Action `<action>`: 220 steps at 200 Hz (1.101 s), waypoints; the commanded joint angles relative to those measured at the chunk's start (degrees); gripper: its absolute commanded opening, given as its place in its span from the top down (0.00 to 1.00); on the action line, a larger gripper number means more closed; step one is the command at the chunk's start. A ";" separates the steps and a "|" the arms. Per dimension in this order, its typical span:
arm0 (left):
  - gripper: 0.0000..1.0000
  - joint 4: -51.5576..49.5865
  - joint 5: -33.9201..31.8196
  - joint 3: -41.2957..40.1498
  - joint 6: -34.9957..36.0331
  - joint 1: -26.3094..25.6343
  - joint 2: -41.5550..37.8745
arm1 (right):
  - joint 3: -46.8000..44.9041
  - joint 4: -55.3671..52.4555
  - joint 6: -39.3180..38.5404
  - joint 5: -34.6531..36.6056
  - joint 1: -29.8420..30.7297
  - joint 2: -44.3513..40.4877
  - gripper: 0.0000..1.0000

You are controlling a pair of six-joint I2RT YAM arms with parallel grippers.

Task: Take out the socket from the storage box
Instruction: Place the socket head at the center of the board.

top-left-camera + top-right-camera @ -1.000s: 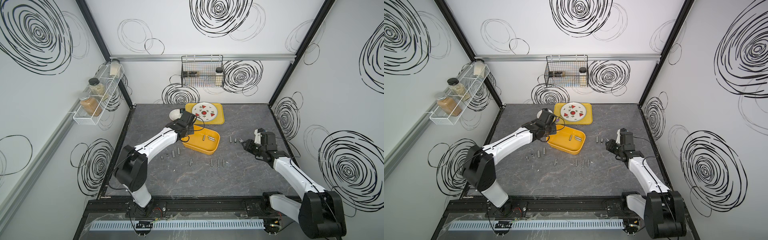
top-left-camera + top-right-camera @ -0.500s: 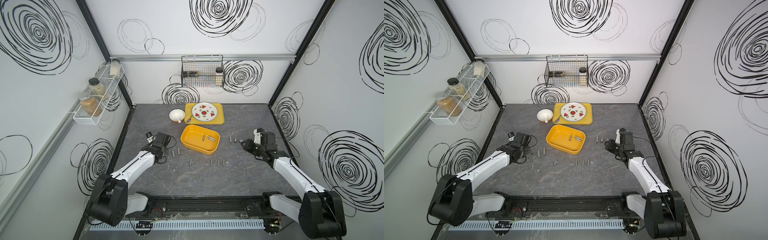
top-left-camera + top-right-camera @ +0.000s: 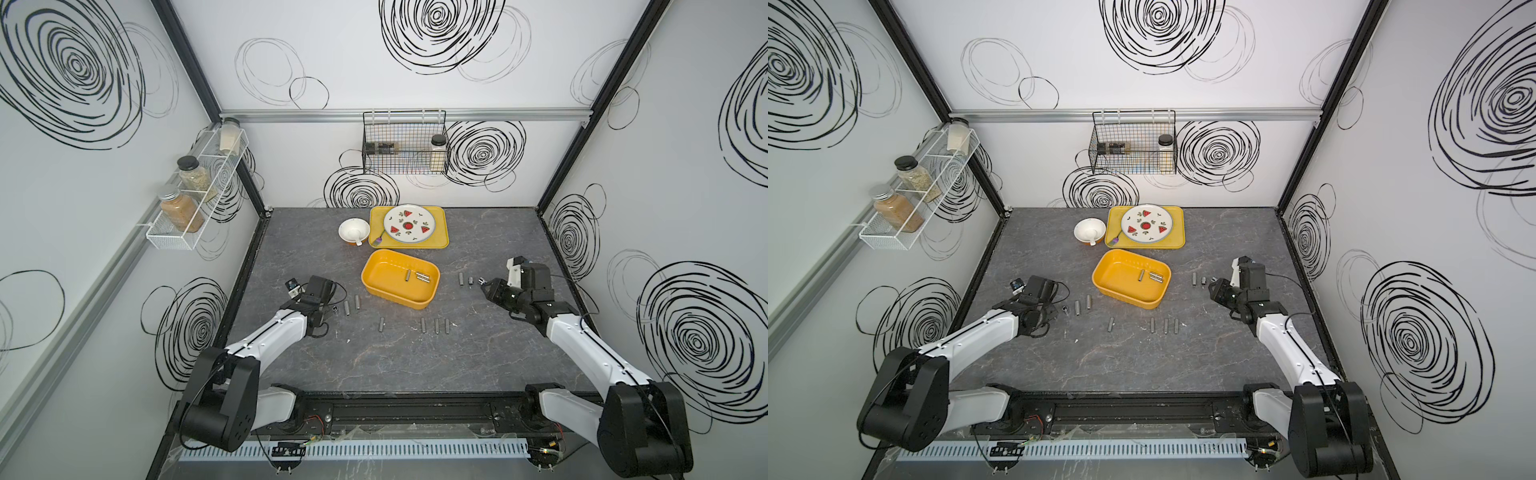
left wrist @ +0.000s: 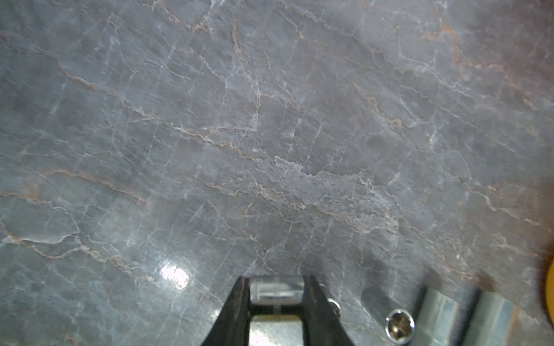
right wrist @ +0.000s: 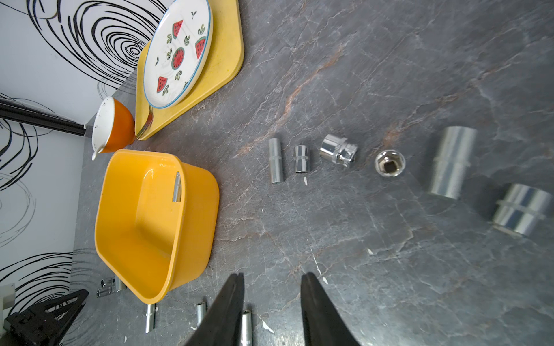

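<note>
Left gripper (image 4: 277, 289) of mine is closed on a short chrome socket (image 4: 275, 296), pinched crosswise between the two black fingers (image 4: 236, 308) low over the grey marbled tabletop (image 4: 269, 134); whether it touches the surface I cannot tell. That socket is outside the deep yellow-orange plastic storage box (image 3: 376, 278), off to the box's left in both top views. It is close to a small upright socket (image 4: 400, 325) and two longer steel sockets (image 3: 347, 308) lying on the table.

Inside the box, slim metal sockets (image 3: 423, 277) lie toward its right wall. My right gripper (image 5: 271, 284) has its fingers parted with nothing between them, and it hovers on the box's other side near a pair of loose sockets (image 3: 460, 279). A loose row of slim sockets (image 3: 436, 326) lies on the table between the box and my base.

Behind the box, a flat yellow tray (image 3: 441, 237) carries a white plate painted with watermelon slices (image 3: 409, 224). A white-lined orange bowl (image 3: 353, 230) sits just beside the tray.
</note>
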 commanded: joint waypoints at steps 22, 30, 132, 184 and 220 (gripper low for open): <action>0.67 2.86 1.19 -1.53 -0.14 0.54 0.30 | -0.49 1.02 0.06 0.23 0.45 0.09 0.64; 0.65 2.98 1.50 -1.36 0.12 0.54 0.69 | -0.31 0.93 -0.03 0.30 0.46 0.12 0.63; 0.59 4.40 4.75 -1.24 2.29 1.80 3.08 | -0.25 0.81 -0.04 0.12 0.49 0.35 0.63; 0.58 4.43 4.80 -1.35 2.54 1.85 2.70 | -0.26 0.75 -0.12 0.12 0.55 0.42 0.63; 0.58 4.70 4.74 -1.37 2.57 1.82 2.49 | -0.34 0.93 -0.03 0.22 0.55 0.44 0.63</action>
